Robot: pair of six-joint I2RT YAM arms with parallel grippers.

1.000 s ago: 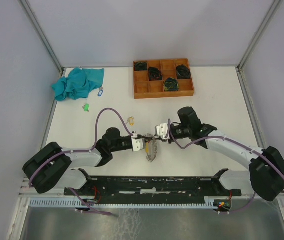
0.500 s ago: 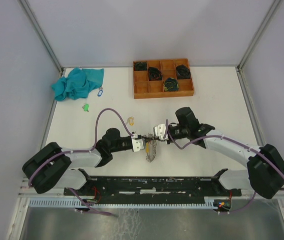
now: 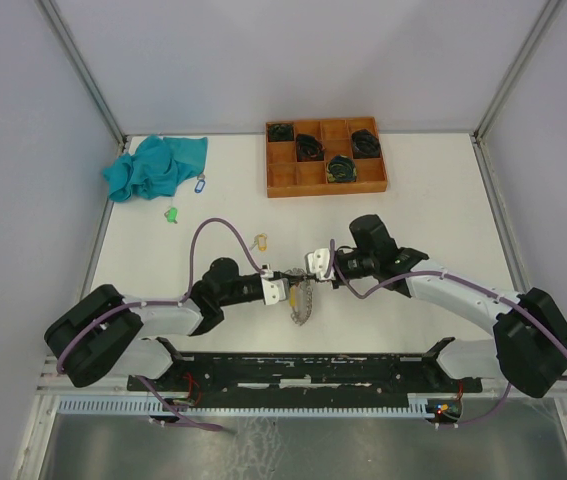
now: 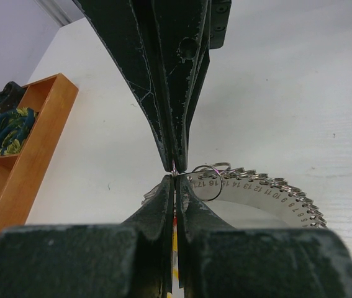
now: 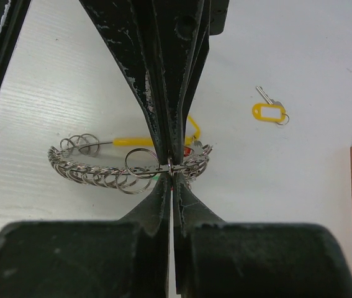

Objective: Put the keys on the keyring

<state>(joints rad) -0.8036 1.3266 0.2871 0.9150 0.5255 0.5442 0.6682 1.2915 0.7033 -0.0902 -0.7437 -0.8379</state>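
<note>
My left gripper (image 4: 174,181) has its fingers pressed flat together. It stands nose to nose with my right gripper (image 5: 171,178), which is also fully pressed together. A thin keyring (image 5: 141,166) has its wire caught where the two sets of tips meet. I can't tell which pair grips it. All this is directly over the numbered ring rack (image 4: 256,192), a curved metal strip strung with many loose rings.

Sweep, left to right, places taken from the rack:
- Green-tagged key: back-left, well apart.
- Blue-tagged key: far back-left, well apart.
- Yellow-tagged key (image 5: 269,112): nearest, just back-left. It lies flat on the table (image 3: 443,220), touching neither gripper. It has an oval yellow tag with a pale label window, a slim silver key at one end and a small ring at the other.
- Wooden tray (image 3: 325,188): well behind the rack, slightly right, with dark bundles in its compartments.
</note>
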